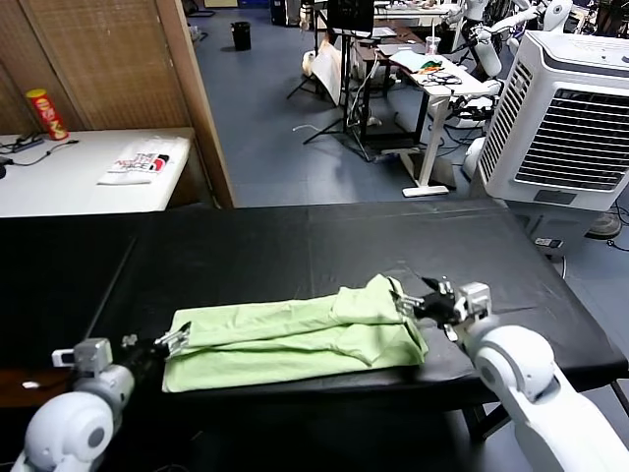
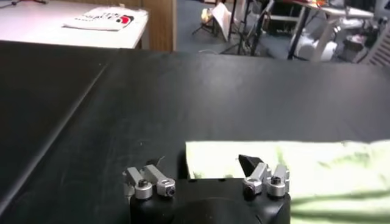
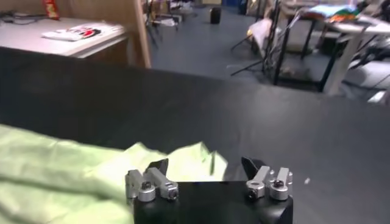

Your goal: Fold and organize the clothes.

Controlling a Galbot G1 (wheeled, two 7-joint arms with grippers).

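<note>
The clothes are one pale green T-shirt (image 1: pixel 295 334), lying in a long folded band across the near part of the black table (image 1: pixel 295 246). My left gripper (image 1: pixel 175 339) is raised above the table at the shirt's left end, open, with the hem (image 2: pixel 304 170) just beyond its fingertips. My right gripper (image 1: pixel 405 300) is at the rumpled right end of the shirt, also open. In the left wrist view the left gripper (image 2: pixel 201 163) holds nothing. In the right wrist view the right gripper (image 3: pixel 205 165) is empty too, with the cloth (image 3: pixel 61 170) bunched in front of it.
A white side table (image 1: pixel 88 182) at the back left carries a white printed packet (image 1: pixel 138 162) and a red can (image 1: pixel 46 113). A wooden partition (image 1: pixel 128 59) stands behind it. A white air cooler (image 1: pixel 565 118) stands at the back right. The shirt lies close to the table's front edge.
</note>
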